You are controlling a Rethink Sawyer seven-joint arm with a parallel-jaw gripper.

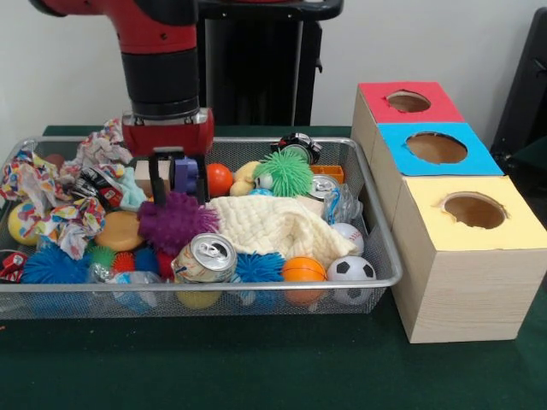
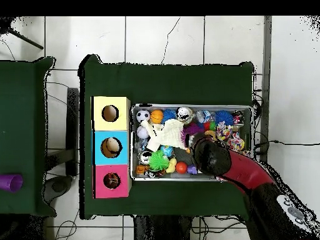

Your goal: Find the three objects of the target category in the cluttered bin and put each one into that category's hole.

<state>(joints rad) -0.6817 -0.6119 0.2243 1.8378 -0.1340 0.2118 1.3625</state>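
The wire mesh bin [image 1: 377,224] lies on the green table, full of clutter; it also shows in the overhead view [image 2: 187,105]. The hole with the red surround [image 1: 408,102] tops the farthest wooden box, right of the bin, and shows in the overhead view [image 2: 111,180]. My gripper [image 1: 179,190] hangs inside the bin's left-centre, fingers apart, tips just at the top of a purple spiky ball [image 1: 174,222]. A small purple-blue object [image 1: 185,173] shows between the fingers. In the overhead view the arm [image 2: 212,157] hides the gripper.
Boxes with a blue-surround hole [image 1: 437,148] and a yellow-surround hole [image 1: 474,210] stand nearer. The bin holds a cream cloth [image 1: 273,224], a drink can [image 1: 206,258], a soccer ball [image 1: 351,270], a green spiky ball [image 1: 285,173], blue spiky balls [image 1: 49,263], orange balls and patterned rags [image 1: 53,213].
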